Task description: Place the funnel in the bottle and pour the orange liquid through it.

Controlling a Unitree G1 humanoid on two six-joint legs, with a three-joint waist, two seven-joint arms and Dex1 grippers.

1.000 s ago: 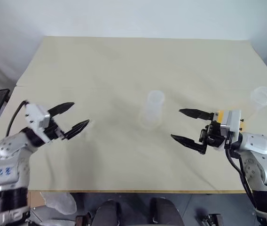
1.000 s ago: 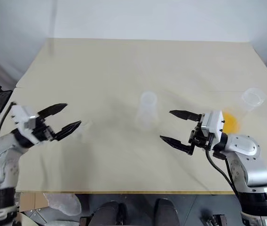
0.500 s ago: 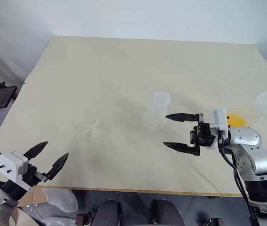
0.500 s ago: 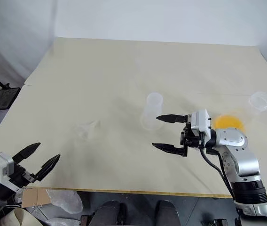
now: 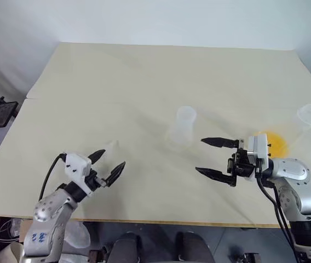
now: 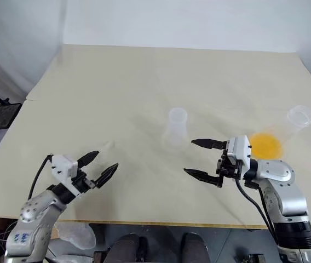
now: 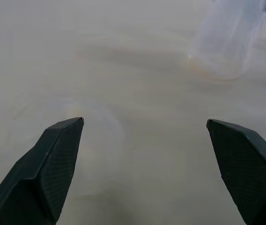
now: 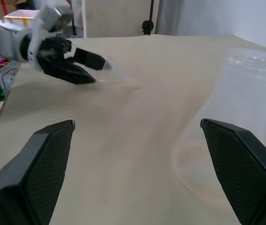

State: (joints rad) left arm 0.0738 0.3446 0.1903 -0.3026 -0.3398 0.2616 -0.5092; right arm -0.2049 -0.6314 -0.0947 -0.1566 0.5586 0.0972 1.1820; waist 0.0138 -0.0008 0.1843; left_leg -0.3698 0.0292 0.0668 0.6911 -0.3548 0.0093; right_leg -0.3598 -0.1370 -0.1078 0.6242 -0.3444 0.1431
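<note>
Hovering with fingers apart, the left tool [image 5: 107, 171] at lower left faces the clear funnel [image 5: 107, 147], presumably to grasp it, while the right tool [image 5: 217, 158], also spread and empty, waits right of centre beside the bottle [image 5: 181, 127] on the counter [image 5: 144, 76].

table [image 5: 117, 82]: pale cream, plain
bottle [image 5: 181, 127]: clear, colourless
orange liquid [image 6: 265, 146]: bright yellow-orange
left gripper [image 5: 108, 167]: black fingers, white housing
right gripper [image 5: 214, 158]: black fingers, white housing

You are looking at a lab-like test room: a bare cream desk [image 5: 144, 82] against plain pale walls [image 5: 144, 19], carrying clear conical flasks [image 5: 184, 127], with a black stand [image 8: 147, 18] nearby.
</note>
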